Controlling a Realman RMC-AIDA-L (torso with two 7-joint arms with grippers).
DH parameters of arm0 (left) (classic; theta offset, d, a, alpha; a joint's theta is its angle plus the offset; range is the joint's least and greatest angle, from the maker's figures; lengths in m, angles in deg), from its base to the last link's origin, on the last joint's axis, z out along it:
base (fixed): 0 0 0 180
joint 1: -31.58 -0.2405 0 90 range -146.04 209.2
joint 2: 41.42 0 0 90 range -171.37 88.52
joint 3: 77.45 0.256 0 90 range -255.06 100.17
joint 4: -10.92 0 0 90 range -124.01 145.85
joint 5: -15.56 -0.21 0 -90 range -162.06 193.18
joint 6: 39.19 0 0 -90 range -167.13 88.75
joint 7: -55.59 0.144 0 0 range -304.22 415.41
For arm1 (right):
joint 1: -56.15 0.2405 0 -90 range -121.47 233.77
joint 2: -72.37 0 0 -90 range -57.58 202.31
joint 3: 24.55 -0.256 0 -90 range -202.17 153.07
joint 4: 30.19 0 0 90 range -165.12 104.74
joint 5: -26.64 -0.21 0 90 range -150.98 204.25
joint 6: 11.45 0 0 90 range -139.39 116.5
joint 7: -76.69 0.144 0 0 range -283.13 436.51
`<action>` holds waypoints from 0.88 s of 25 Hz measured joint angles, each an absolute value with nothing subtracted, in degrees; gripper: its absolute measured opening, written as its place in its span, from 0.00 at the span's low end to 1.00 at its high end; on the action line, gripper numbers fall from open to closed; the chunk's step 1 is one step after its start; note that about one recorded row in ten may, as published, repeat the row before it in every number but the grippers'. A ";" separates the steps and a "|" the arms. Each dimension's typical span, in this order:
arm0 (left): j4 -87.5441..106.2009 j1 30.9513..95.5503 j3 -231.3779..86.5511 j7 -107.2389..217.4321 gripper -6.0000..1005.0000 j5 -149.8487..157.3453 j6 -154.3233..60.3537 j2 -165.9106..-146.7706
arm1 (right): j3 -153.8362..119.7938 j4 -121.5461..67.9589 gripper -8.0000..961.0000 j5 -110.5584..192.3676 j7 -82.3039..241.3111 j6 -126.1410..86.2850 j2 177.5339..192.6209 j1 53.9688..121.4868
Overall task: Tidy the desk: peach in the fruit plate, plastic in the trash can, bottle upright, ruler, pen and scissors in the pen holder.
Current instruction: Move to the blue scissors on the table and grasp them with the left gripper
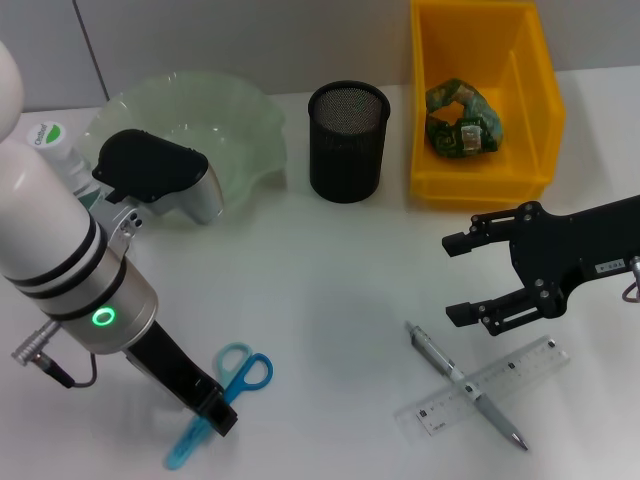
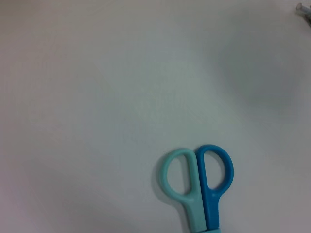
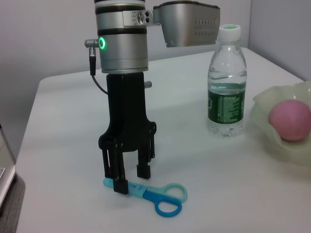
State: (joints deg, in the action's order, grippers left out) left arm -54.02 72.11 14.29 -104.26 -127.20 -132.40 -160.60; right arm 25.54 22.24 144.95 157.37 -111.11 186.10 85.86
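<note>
Scissors (image 3: 148, 192) lie flat on the counter (image 3: 218, 184) directly beneath the left claw (image 3: 127, 179), blades between its parted, empty fingers, handles pointing away; the right claw (image 1: 478, 277), open and empty, hovers well apart

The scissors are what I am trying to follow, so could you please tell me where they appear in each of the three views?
Head view: the scissors lie at the lower left, blades under the left gripper.
Left wrist view: only the handle loops show, at the bottom edge right of centre.
Right wrist view: scissors low in the middle, on the table at the left gripper's fingertips.
Shared landmark: the paired light and dark blue handle loops.
</note>
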 joint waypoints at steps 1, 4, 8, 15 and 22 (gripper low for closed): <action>-53.99 72.12 14.30 -104.09 0.57 -127.24 -132.54 -160.60 | 25.52 22.22 0.86 144.94 157.36 -111.11 186.09 85.85; -53.92 72.31 14.35 -103.37 0.56 -127.42 -133.11 -160.60 | 25.47 22.15 0.86 144.93 157.35 -110.93 186.09 85.86; -53.87 72.69 14.57 -102.88 0.56 -127.59 -133.93 -160.60 | 25.45 22.12 0.86 144.92 157.25 -110.71 186.11 85.86; -53.34 73.07 15.00 -102.85 0.55 -128.14 -134.00 -160.60 | 25.45 22.10 0.86 144.93 157.13 -110.47 186.30 85.86; -53.37 74.25 15.06 -105.07 0.54 -129.44 -135.52 -160.60 | 25.45 22.15 0.86 145.02 157.10 -110.40 186.36 85.77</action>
State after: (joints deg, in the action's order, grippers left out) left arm -53.37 74.25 15.06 -105.07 -129.44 -135.52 -160.60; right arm 25.45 22.15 145.02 157.10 -110.40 186.36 85.77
